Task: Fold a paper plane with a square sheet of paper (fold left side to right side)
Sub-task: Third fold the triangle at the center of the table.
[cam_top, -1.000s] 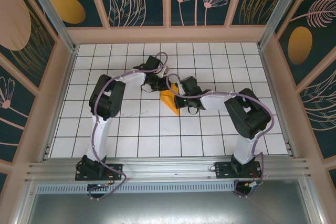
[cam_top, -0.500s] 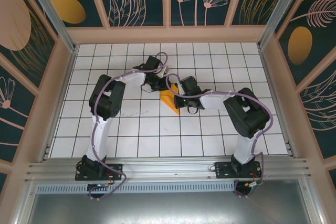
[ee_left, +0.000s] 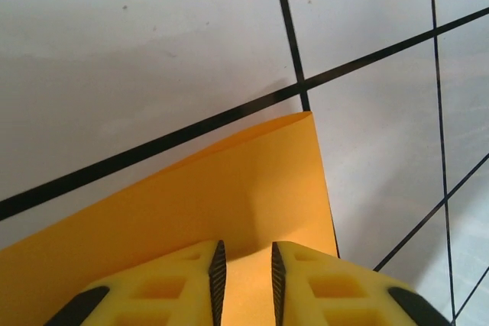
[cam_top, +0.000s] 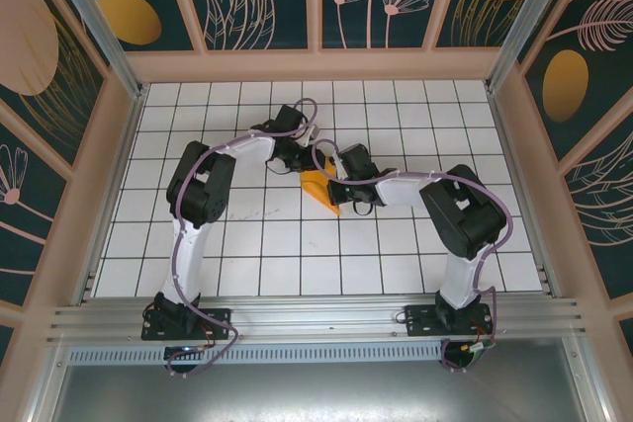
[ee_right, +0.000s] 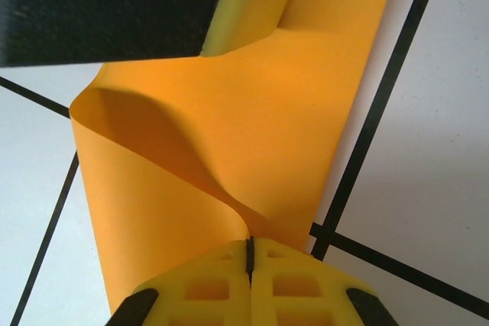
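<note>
The right end effector [ee_right: 250,253] is closed tight on the square sheet of paper [ee_right: 267,127], whose raised fold runs straight into the seam between its pads. Ahead of it the sheet bulges up in a loose curl on the left. The sheet's right edge lies flat, just beside a black grid line.

The left end effector [ee_left: 246,265] has its jaws slightly parted, a narrow gap between them, with the paper [ee_left: 229,188] directly ahead and beneath. The sheet's far corner sits just short of a grid crossing.

From above, both end effectors [cam_top: 300,167] [cam_top: 334,183] meet over the paper [cam_top: 318,193] mid-tabletop [cam_top: 396,244]. Bare tiles lie open on every side, and the walls [cam_top: 114,175] stand well apart.
</note>
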